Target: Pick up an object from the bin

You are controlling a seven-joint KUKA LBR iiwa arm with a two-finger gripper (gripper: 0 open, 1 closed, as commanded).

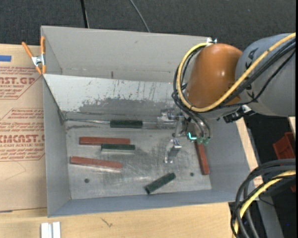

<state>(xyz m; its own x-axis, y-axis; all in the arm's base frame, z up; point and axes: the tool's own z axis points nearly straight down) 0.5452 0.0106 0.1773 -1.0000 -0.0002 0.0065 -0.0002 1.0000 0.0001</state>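
Red-brown bar (104, 141), short green bar (118, 147), second red-brown bar (96, 163) are lying parallel at left. Long green bar (126, 124) is lying behind, green block (160, 182) in front.

A pale wooden tabletop (139, 224) meets what looks like dark carpet (213, 9).

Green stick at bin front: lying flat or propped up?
Flat: green stick lies diagonally on the bin floor, not leaning on any wall.

Grey metal bin (54, 148), matt w/ floor scuffed & scratched pale; red-brown bars (104, 141) & dark green bars (125, 124) look smooth, matt, poss. plastic; wrist's orange cover (211, 76) smooth, glossy; table (139, 222) pale wood, matt.
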